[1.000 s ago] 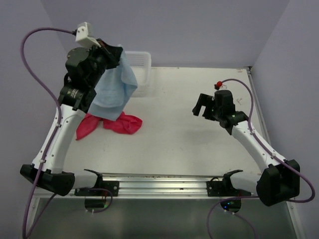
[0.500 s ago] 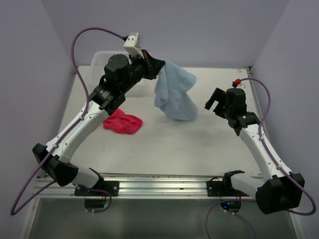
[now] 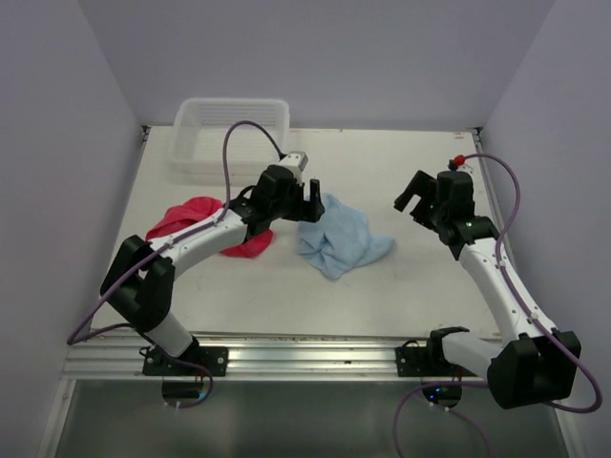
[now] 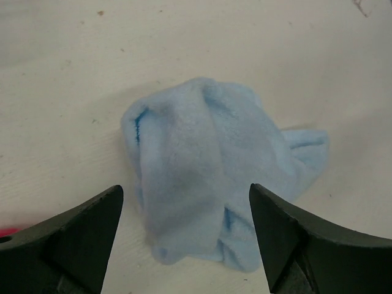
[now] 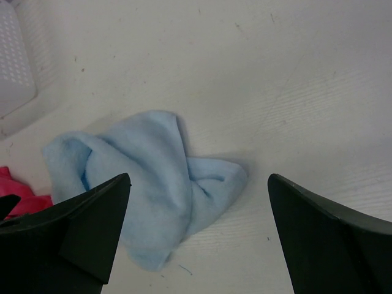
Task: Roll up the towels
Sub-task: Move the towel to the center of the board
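The light blue towel (image 3: 342, 239) lies crumpled on the table's middle, also seen in the left wrist view (image 4: 214, 190) and the right wrist view (image 5: 147, 177). My left gripper (image 3: 307, 202) hovers just over the towel's left end, open, with nothing between its fingers (image 4: 79, 233). The pinkish-red towel (image 3: 196, 218) lies bunched to the left, partly hidden under the left arm. My right gripper (image 3: 417, 196) stands open to the right of the blue towel, apart from it, holding nothing.
A clear plastic basket (image 3: 229, 119) sits at the back left against the wall; its corner shows in the right wrist view (image 5: 15, 67). The white table (image 3: 382, 296) ends at a metal rail along the near edge. Purple walls enclose three sides.
My left arm swung the blue towel from the back left to the middle, lowered it onto the table and opened, letting it go. The right gripper shifted slightly right.
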`<action>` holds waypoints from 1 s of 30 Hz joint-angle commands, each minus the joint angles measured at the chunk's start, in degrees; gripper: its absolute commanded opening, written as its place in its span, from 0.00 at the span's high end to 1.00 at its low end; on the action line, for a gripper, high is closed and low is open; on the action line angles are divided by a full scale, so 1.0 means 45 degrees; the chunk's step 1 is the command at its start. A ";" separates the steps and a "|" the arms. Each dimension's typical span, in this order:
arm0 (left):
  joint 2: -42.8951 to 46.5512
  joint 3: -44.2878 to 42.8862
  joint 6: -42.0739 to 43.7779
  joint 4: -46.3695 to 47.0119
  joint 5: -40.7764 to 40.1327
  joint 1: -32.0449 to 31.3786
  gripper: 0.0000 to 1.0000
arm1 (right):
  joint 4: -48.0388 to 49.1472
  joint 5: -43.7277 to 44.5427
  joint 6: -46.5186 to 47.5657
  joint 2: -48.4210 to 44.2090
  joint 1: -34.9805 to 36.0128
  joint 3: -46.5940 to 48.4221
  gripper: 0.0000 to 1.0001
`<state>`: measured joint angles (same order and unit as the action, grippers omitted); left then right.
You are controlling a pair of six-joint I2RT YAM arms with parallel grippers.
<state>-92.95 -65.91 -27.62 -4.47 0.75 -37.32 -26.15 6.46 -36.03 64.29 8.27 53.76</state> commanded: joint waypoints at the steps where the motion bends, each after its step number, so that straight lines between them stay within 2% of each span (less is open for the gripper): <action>1: 0.1785 0.0444 0.0609 0.0058 -0.1863 -0.0027 0.12 | 0.0517 -0.1077 0.0077 0.0068 -0.0041 -0.0090 0.02; 4: 0.2548 0.1127 0.0046 -0.0820 -0.3212 0.0168 0.12 | 0.1336 -0.2521 0.0234 0.0244 -0.0022 -0.0480 0.07; 5: 0.2762 0.1382 -0.0285 -0.1036 -0.3330 0.0459 0.17 | 0.1648 -0.2780 0.0214 0.0321 -0.0022 -0.0597 0.08; 7: 0.3036 0.2626 -0.1399 -0.1058 -0.3079 0.0909 0.30 | 0.1923 -0.3172 0.0097 0.0555 -0.0003 -0.1006 0.11; 8: 0.3328 0.3157 -0.1789 -0.0903 -0.2865 0.1413 0.45 | 0.2137 -0.3406 0.0097 0.0634 -0.0022 -0.1125 0.11; 11: 0.3662 0.5072 -0.2768 0.0190 -0.2024 0.2255 0.69 | 0.2238 -0.3603 0.0116 0.0927 -0.0003 -0.1438 0.11; 13: 0.3605 0.5737 -0.2906 0.0777 -0.1867 0.2395 0.72 | 0.2276 -0.3701 0.0252 0.1083 -0.0002 -0.1516 0.11; 18: 0.2902 0.5721 -0.2925 0.1228 -0.2781 0.2473 0.72 | 0.2315 -0.3935 0.0429 0.1240 -0.0002 -0.1614 0.11; 24: 0.1886 0.5330 -0.3608 0.0156 -0.3273 0.3136 0.78 | 0.2335 -0.4169 0.0605 0.1454 -0.0002 -0.1809 0.10; 27: 0.1515 0.5640 -0.4019 0.0093 -0.2612 0.3974 0.80 | 0.2608 -0.4579 0.0507 0.1766 -0.0002 -0.1887 0.10; 30: 0.1631 0.6575 -0.4273 0.1085 -0.1050 0.5516 0.80 | 0.2920 -0.4931 0.0448 0.1943 0.0173 -0.1985 0.11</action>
<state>-85.93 -39.35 -44.07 -3.75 -8.01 -17.78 -16.08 -12.45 -34.46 72.27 8.38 45.41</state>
